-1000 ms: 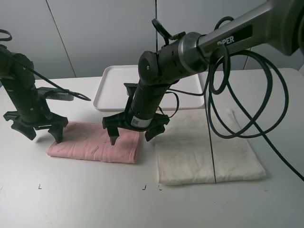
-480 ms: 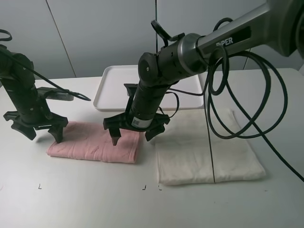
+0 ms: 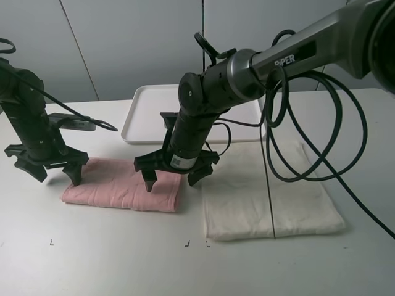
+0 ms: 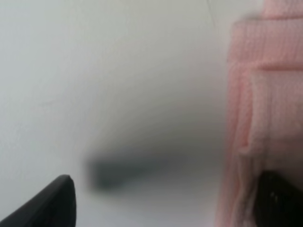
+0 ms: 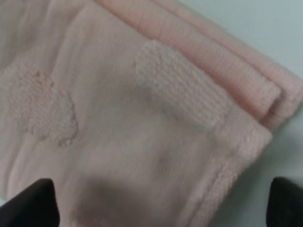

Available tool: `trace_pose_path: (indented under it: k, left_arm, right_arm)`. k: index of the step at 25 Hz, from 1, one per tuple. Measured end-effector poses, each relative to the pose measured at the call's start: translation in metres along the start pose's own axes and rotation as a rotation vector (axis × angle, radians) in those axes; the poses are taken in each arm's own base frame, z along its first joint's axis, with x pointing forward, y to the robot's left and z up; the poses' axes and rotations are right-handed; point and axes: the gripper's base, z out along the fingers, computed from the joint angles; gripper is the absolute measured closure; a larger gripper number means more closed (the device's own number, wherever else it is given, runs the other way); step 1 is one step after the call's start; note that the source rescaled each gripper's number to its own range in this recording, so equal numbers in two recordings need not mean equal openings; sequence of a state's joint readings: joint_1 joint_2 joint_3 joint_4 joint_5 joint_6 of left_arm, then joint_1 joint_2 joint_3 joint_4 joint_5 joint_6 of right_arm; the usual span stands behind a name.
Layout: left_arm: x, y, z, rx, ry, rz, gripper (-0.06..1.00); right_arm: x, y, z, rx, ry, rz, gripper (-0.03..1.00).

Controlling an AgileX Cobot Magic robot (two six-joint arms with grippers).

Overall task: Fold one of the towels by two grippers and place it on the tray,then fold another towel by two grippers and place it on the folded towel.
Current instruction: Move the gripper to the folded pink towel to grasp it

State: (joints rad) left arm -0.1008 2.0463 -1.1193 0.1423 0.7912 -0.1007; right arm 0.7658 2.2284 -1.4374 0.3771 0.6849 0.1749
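Observation:
A folded pink towel [image 3: 123,185] lies on the table at the left. A cream towel [image 3: 265,191] lies spread flat to its right. A white tray [image 3: 154,111] stands behind them, with nothing on it. My left gripper [image 3: 52,172] is open, straddling the pink towel's left end, which shows in the left wrist view [image 4: 265,118]. My right gripper [image 3: 170,180] is open over the pink towel's right end, one finger over the pink cloth and one near the cream towel's edge. The right wrist view shows the pink towel's layered corner [image 5: 142,118].
Black cables [image 3: 308,142] from the right arm loop over the cream towel. Small corner marks [image 3: 52,242] are drawn near the table's front edge. A grey wall stands behind the table.
My right gripper has sunk slightly toward the pink towel's right end. The left gripper has not moved.

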Motion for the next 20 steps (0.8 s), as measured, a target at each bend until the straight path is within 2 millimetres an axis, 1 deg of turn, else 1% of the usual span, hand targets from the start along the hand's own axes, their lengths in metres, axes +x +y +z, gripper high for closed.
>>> trace_pose_path:
  k: [4, 5, 7, 12, 14, 17, 18, 20]
  left_arm:
    - [0.0, 0.0, 0.0, 0.0, 0.0, 0.0, -0.02]
    - [0.0, 0.0, 0.0, 0.0, 0.0, 0.0, -0.02]
    - [0.0, 0.0, 0.0, 0.0, 0.0, 0.0, -0.02]
    - [0.0, 0.0, 0.0, 0.0, 0.0, 0.0, -0.02]
    - [0.0, 0.0, 0.0, 0.0, 0.0, 0.0, -0.02]
    - [0.0, 0.0, 0.0, 0.0, 0.0, 0.0, -0.02]
    - [0.0, 0.0, 0.0, 0.0, 0.0, 0.0, -0.02]
    - [0.0, 0.0, 0.0, 0.0, 0.0, 0.0, -0.02]
  right_arm:
    - [0.002, 0.003, 0.001, -0.001, 0.003, -0.011, 0.02]
    - [0.002, 0.004, 0.002, -0.001, 0.002, -0.013, 0.04]
    - [0.004, 0.005, 0.005, 0.002, 0.009, -0.02, 0.11]
    - [0.004, 0.004, 0.01, 0.009, 0.017, -0.025, 0.49]
    - [0.004, 0.003, 0.012, 0.011, 0.015, -0.023, 0.63]
    - [0.003, 0.002, 0.015, 0.017, 0.006, -0.03, 0.87]
    - [0.004, 0.003, 0.015, 0.017, 0.006, -0.032, 0.93]
    - [0.004, 0.003, 0.015, 0.017, 0.006, -0.032, 0.94]
